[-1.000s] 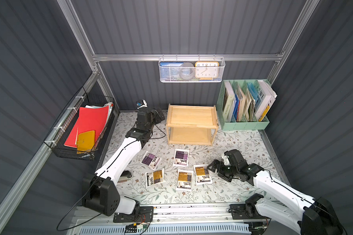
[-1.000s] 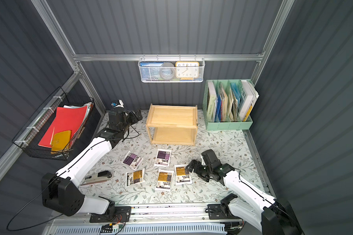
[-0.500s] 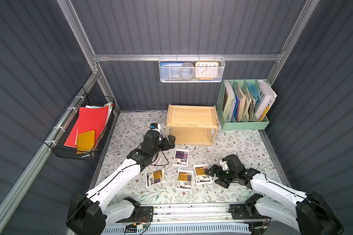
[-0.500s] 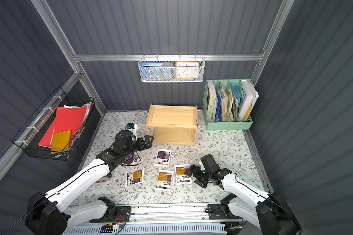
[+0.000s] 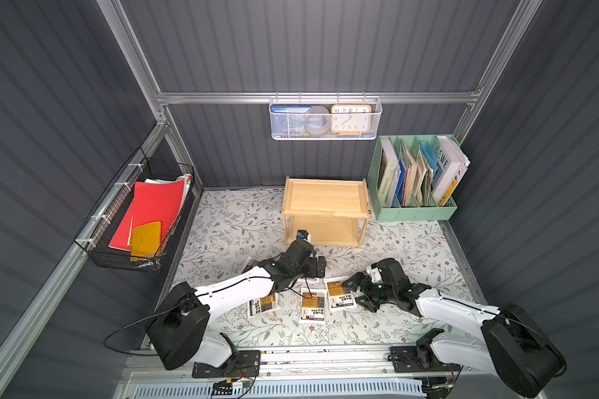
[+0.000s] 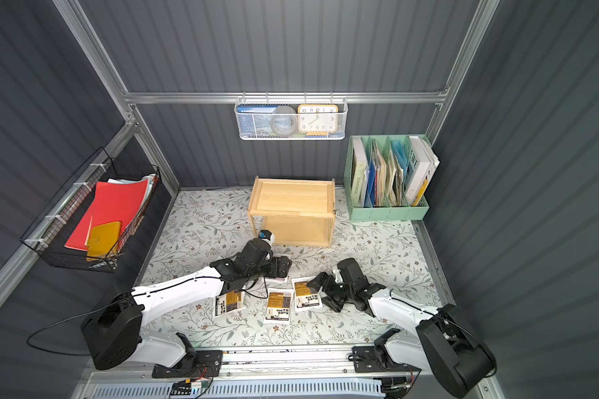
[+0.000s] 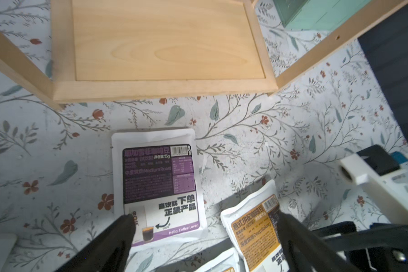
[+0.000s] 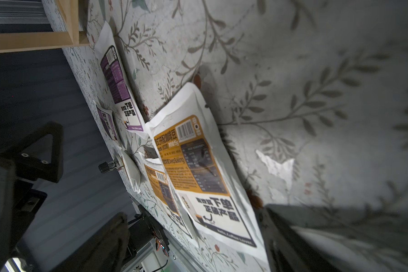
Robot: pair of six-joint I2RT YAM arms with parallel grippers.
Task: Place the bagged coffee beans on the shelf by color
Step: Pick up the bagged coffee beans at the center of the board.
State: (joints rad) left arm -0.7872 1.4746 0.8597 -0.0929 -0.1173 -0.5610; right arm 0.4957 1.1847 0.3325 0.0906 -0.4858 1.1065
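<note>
The light wood shelf (image 5: 325, 210) stands at the back, both tiers bare. Three yellow-labelled bagged coffee beans (image 5: 313, 305) lie flat in a row on the mat. My left gripper (image 7: 203, 235) hangs open just above a purple bag (image 7: 158, 183) in front of the shelf (image 7: 165, 47), covering most of that bag in both top views. A second purple bag (image 8: 106, 122) lies further left. My right gripper (image 8: 198, 235) is open and tipped sideways low at the near end of the rightmost yellow bag (image 8: 198, 164), one finger beside its edge, holding nothing.
A mint-green file organizer (image 5: 415, 179) with books stands right of the shelf. A white wire basket (image 5: 325, 119) with a clock hangs on the back wall. A black wire basket (image 5: 142, 214) with red folders hangs on the left wall.
My left arm has swung from the back left corner to the front of the shelf, over the purple bag. My right gripper has dropped lower beside the rightmost yellow bag.
</note>
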